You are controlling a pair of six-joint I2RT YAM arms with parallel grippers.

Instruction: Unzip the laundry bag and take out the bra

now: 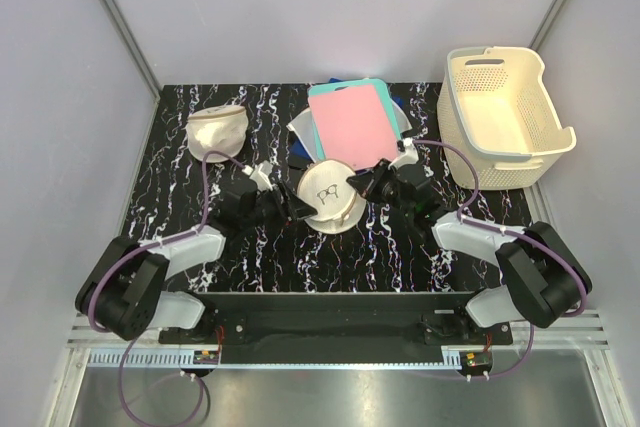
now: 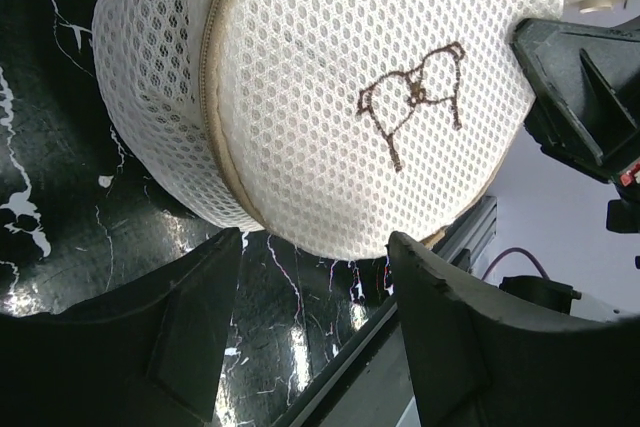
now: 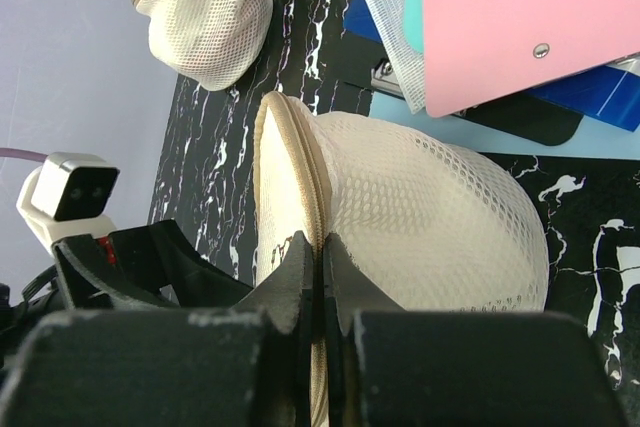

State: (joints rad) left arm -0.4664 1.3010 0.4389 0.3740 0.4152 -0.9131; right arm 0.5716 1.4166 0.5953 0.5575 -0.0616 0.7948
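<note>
While right hand (image 3: 322,245) nips laundry bag (image 3: 430,217) rim, left hand (image 2: 318,247) agape (empty) alongside.

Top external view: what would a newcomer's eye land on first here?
The cream mesh laundry bag with a dark squiggle on its face sits mid-table, and both arms meet at it. The right gripper is pinched shut on its zipper rim, while the left gripper stands open just short of its face. Behind it lies a pink board, and a cream basket stands at the far right.
</note>
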